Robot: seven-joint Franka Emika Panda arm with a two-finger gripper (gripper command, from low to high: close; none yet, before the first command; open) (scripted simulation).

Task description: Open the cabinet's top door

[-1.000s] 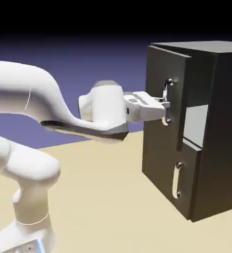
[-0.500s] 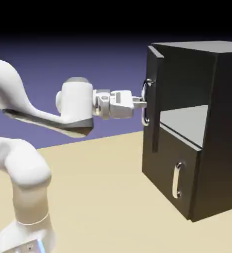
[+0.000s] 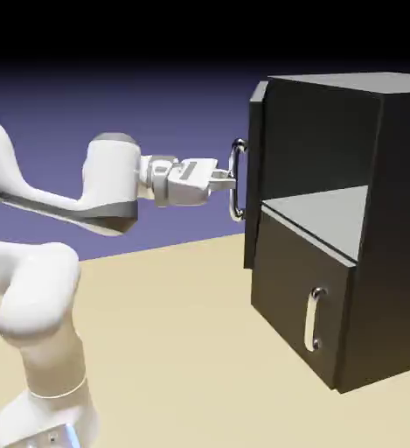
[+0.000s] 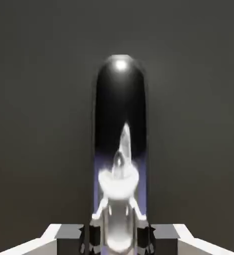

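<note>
Silver handle (image 3: 235, 179) of the top door (image 3: 256, 175), gripped by the gripper (image 3: 223, 180), its lower end cut off in the hand view

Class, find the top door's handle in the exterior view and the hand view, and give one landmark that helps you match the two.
Exterior view: the top door's handle is just above and right of the middle, at the gripper's fingertips.
Hand view: it runs down the middle to the bottom edge, between the finger tips.
Shared landmark: the top door, which bears the handle.
</note>
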